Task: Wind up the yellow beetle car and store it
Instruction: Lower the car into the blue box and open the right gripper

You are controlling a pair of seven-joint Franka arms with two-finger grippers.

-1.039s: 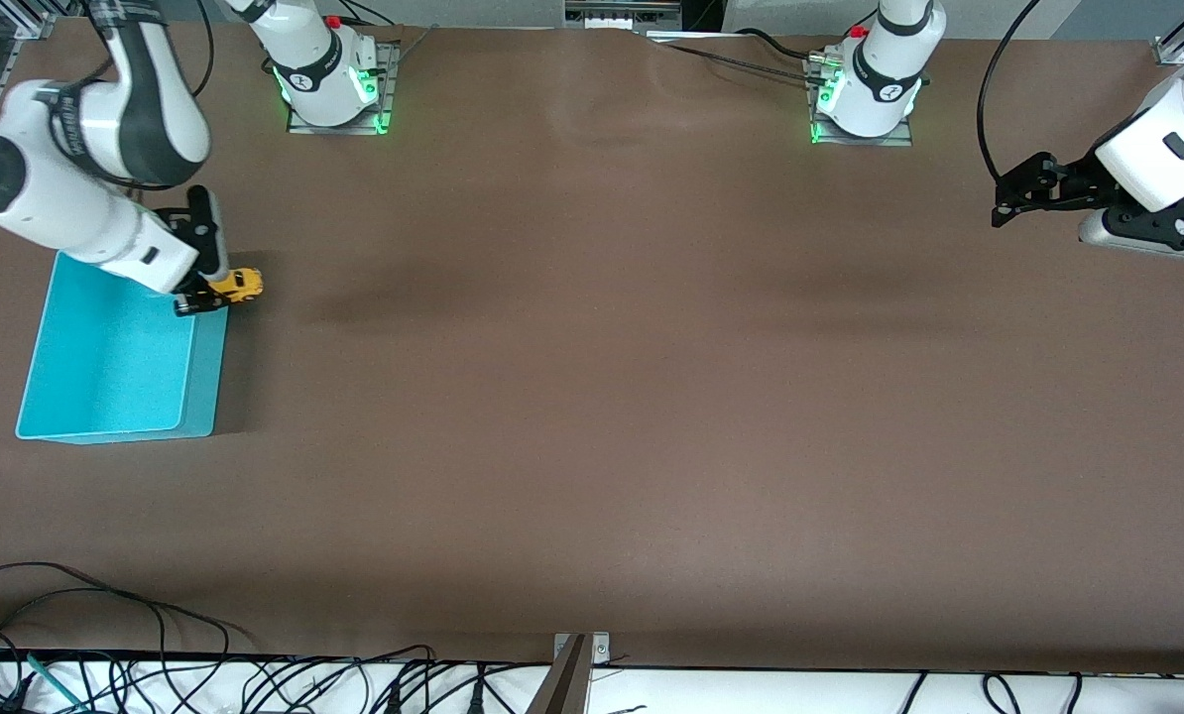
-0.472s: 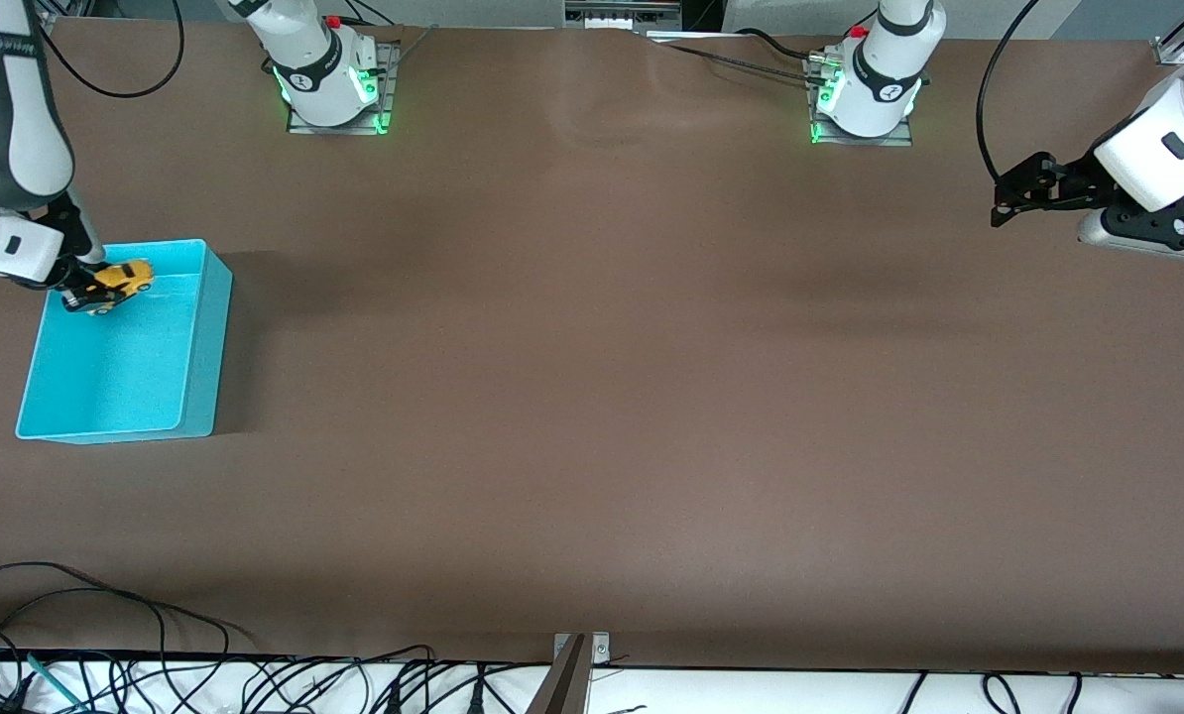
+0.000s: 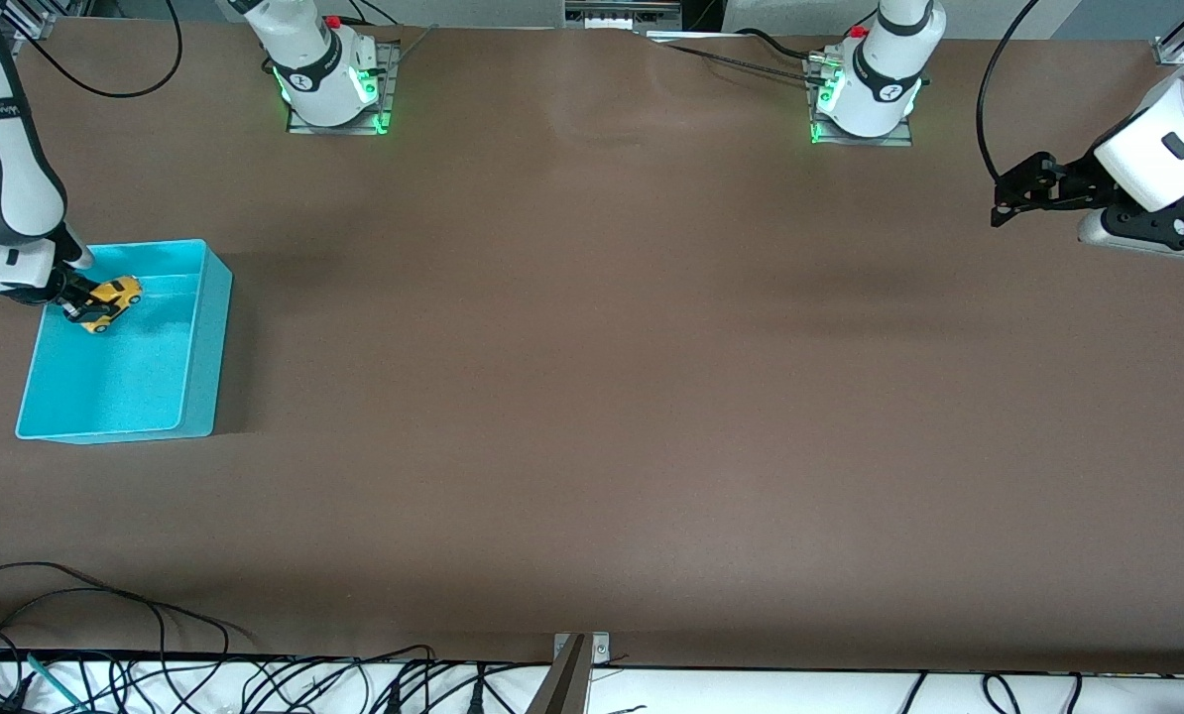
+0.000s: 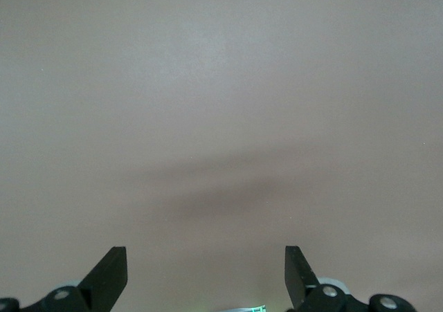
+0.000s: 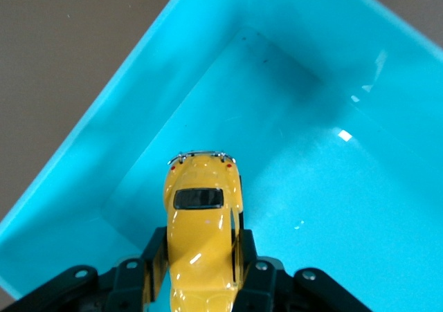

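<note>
My right gripper (image 3: pixel 84 303) is shut on the yellow beetle car (image 3: pixel 108 300) and holds it inside the turquoise bin (image 3: pixel 207 337), low over the corner farthest from the front camera. In the right wrist view the car (image 5: pixel 201 236) sits between my fingers (image 5: pixel 154 257) above the bin's floor (image 5: pixel 332 208). My left gripper (image 3: pixel 1010 196) is open and empty, waiting above the table at the left arm's end. In the left wrist view the left gripper (image 4: pixel 205 277) shows only bare table between its fingertips.
The bin stands at the right arm's end of the brown table (image 3: pixel 592 397). Cables (image 3: pixel 156 674) lie along the table edge nearest the front camera.
My right gripper has carried the car from beside the bin's rim to over the bin and lowered it inside. The left arm has not moved.
</note>
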